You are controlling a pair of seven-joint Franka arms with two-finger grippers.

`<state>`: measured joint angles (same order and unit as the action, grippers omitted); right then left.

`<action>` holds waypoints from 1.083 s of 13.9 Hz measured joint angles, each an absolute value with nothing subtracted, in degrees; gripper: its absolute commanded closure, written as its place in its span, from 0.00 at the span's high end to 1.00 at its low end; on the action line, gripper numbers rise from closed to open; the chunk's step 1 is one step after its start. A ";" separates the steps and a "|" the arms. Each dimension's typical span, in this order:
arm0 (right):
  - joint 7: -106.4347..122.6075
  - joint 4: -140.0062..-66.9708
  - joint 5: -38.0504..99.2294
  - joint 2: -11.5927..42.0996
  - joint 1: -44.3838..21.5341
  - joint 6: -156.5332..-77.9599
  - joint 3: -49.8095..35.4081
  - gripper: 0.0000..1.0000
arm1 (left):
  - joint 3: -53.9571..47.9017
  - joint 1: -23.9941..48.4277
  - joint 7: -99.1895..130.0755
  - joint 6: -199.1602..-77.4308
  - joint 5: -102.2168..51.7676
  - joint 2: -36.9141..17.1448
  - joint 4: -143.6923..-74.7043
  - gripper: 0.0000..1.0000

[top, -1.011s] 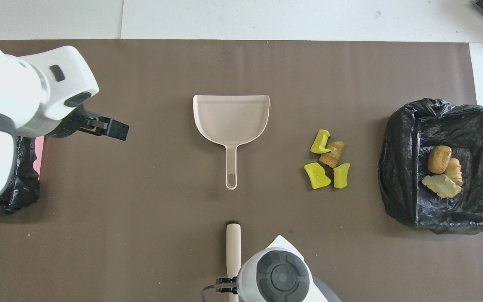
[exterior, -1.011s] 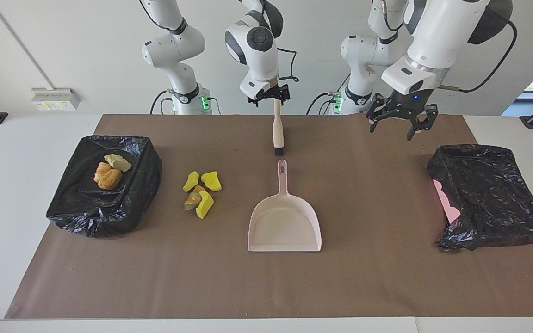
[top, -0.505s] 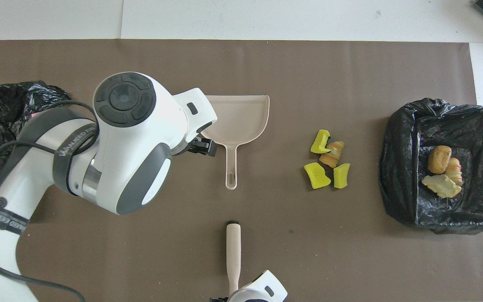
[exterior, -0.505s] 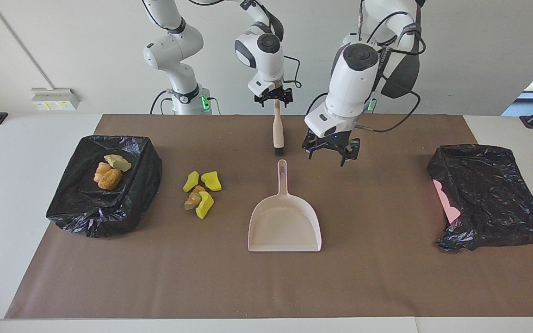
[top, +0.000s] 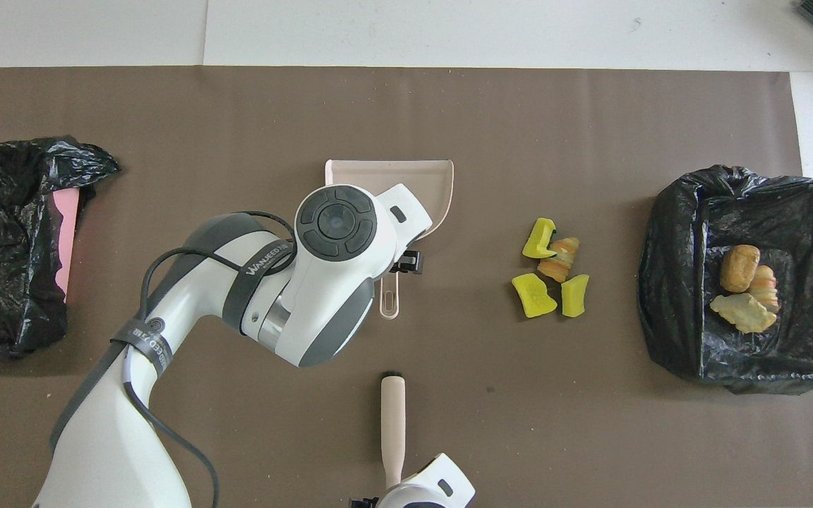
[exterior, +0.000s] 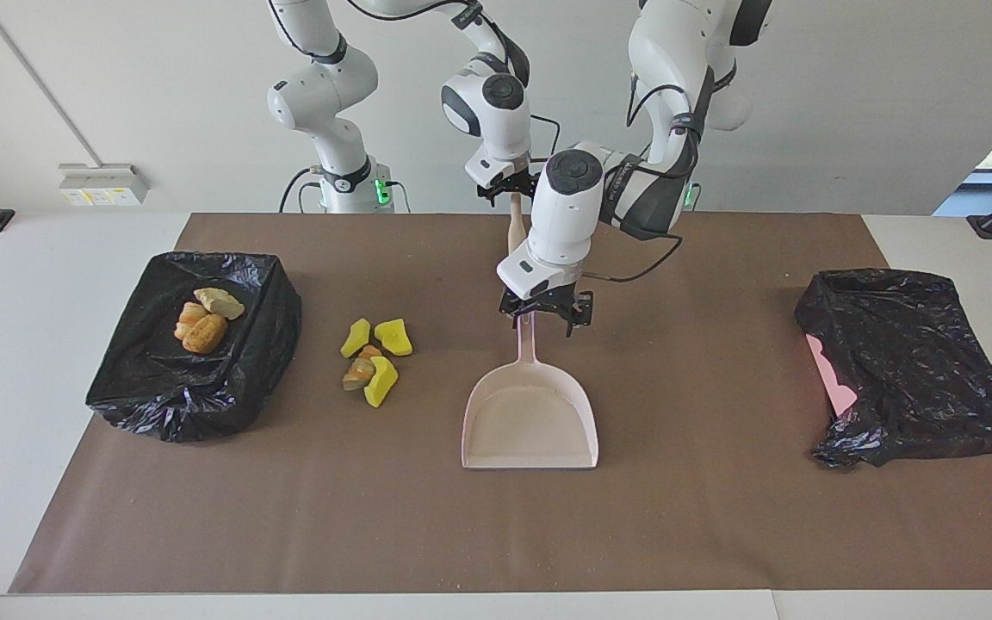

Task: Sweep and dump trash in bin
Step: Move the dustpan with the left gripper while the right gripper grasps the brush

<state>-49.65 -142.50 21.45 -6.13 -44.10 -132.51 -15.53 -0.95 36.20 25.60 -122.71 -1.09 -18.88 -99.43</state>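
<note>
Left claw (exterior: 545, 314), open, hovers above the dustpan (exterior: 530, 415) handle; trash (exterior: 373, 359) lies toward the right arm's end.

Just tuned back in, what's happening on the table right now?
The left gripper hovers above the dustpan handle, jaws open, not closed on it yet. The right gripper is open over the brush at the robots' edge of the mat. A pile of loose trash lies unswept between the dustpan and the lined bin, which already has a few pieces in it.
</note>
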 measured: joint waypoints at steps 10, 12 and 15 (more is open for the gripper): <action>-49.66 -139.51 21.41 -5.95 -44.03 -132.62 -15.16 0.00 | -1.03 37.48 29.77 -126.05 -1.09 -21.38 -101.26 0.55; -49.66 -139.51 21.28 -5.95 -44.03 -132.62 -15.16 0.00 | -1.00 37.82 29.78 -126.36 -1.09 -21.53 -101.27 0.21; -49.66 -139.44 17.94 -5.96 -43.85 -131.10 -15.10 0.00 | -0.96 37.89 29.76 -126.63 -1.09 -21.56 -101.27 0.09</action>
